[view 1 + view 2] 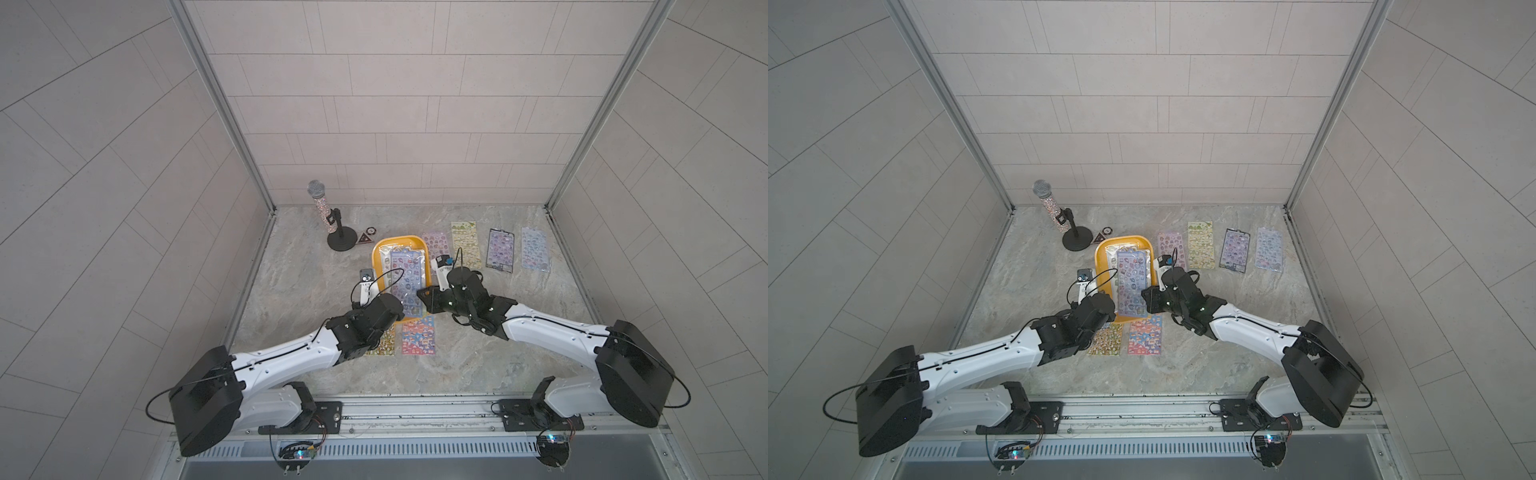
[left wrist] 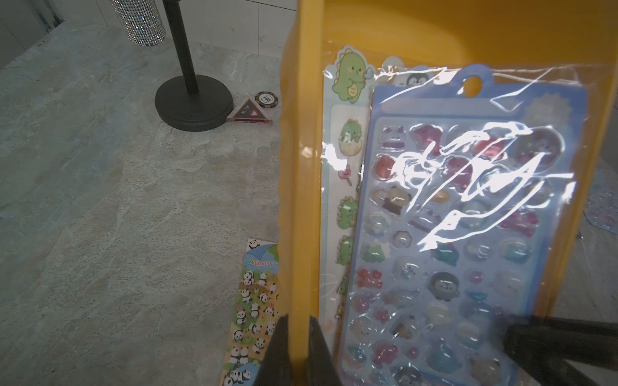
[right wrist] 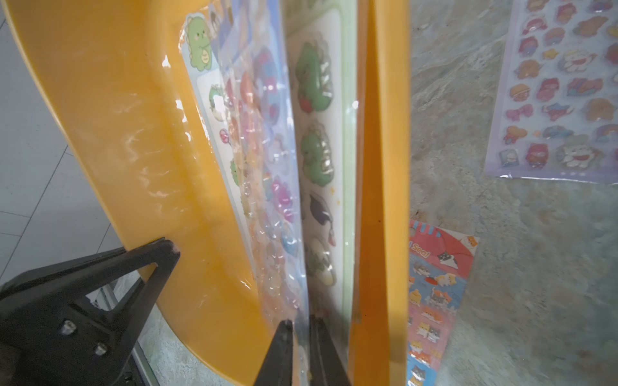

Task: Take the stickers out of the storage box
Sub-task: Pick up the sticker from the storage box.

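Note:
The yellow storage box (image 1: 376,257) (image 1: 1100,257) sits mid-table in both top views. Stickers lie in it: a blue sheet (image 1: 405,278) (image 2: 468,207) in a clear sleeve on top, and green dinosaur sheets (image 2: 346,187) (image 3: 317,133) under it. My left gripper (image 2: 297,319) (image 1: 397,309) is shut on the box's left rim (image 2: 304,167). My right gripper (image 3: 300,322) (image 1: 419,297) is shut on the near end of the blue sheet (image 3: 267,167), inside the box. Other stickers lie on the table: several at the back right (image 1: 466,245) (image 1: 500,250) and two in front of the box (image 1: 419,336) (image 2: 254,300).
A glittery microphone (image 1: 322,208) on a black stand (image 1: 343,241) is at the back left of the box. A dark triangle (image 1: 365,239) and a round chip (image 1: 371,230) lie beside the stand. Walls close the table on three sides.

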Robot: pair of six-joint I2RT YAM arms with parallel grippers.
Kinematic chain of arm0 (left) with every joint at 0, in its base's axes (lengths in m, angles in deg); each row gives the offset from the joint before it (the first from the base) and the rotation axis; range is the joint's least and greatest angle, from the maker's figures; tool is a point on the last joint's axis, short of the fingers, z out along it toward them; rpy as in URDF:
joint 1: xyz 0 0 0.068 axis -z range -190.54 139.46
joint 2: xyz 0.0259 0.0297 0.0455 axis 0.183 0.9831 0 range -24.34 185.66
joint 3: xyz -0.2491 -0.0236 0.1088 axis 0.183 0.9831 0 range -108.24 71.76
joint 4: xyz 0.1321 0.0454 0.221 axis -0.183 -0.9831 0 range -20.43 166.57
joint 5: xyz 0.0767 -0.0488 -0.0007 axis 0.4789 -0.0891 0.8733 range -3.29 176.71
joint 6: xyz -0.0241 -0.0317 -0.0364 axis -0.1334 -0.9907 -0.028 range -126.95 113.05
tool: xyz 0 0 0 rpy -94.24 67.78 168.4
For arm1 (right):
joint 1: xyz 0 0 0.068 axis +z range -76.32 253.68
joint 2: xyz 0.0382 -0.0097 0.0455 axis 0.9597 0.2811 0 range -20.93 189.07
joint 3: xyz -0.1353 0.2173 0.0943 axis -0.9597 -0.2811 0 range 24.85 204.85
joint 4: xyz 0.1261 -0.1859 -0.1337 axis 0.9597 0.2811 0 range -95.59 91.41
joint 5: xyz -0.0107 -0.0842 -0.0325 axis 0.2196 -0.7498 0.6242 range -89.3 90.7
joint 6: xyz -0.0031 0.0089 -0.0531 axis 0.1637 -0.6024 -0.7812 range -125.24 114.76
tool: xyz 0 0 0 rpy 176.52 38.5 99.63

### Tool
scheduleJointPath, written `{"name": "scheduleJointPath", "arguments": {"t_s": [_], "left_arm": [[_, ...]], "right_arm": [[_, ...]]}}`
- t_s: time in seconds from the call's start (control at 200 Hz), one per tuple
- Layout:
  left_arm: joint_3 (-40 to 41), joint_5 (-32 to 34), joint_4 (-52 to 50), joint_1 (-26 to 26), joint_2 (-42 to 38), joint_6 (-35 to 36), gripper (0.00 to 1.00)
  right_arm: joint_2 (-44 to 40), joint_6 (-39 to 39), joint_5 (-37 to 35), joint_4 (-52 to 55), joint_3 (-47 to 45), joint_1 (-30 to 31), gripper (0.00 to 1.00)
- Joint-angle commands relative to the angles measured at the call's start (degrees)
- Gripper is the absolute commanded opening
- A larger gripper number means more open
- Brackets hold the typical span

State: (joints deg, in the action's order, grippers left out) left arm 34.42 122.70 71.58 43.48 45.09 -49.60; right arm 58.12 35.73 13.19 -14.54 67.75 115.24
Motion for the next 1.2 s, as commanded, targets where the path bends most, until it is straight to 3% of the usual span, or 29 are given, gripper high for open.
{"name": "scheduleJointPath", "arguments": {"t_s": [0.0, 0.185, 0.555, 0.68, 0.846, 0.981, 1.191], "left_arm": [[-1.93, 0.78, 1.34, -0.32, 0.07, -0.57, 0.00], [-1.95, 1.26, 1.36, -0.32, 0.26, -0.36, 0.00], [-2.10, 2.73, 0.86, -0.41, -0.37, 0.77, 0.00], [-2.27, 2.64, 0.64, -0.91, 0.17, 0.80, 0.00], [-2.28, 2.29, -0.02, -2.30, 0.05, 0.73, 0.00], [-1.82, 1.18, -0.34, -4.25, -0.76, 0.50, 0.00], [-1.09, 1.10, -0.95, -6.12, -2.44, 0.45, 0.00]], "right_arm": [[-0.72, -0.23, 0.20, -1.37, 0.00, -0.21, 0.08], [-2.09, -0.61, 0.99, -2.94, -1.05, -0.19, 0.00], [-9.97, 1.28, 1.22, 0.01, -1.78, -0.17, 0.00], [-12.94, 1.22, -1.16, 8.48, 0.41, -0.63, 0.00], [-18.04, 4.09, 2.70, 13.73, 0.04, -4.41, 0.00], [-23.70, 2.22, 0.45, 25.88, 2.23, -7.14, 0.00], [-27.18, -0.95, 5.07, 44.23, 5.41, -18.75, 0.00]]}}
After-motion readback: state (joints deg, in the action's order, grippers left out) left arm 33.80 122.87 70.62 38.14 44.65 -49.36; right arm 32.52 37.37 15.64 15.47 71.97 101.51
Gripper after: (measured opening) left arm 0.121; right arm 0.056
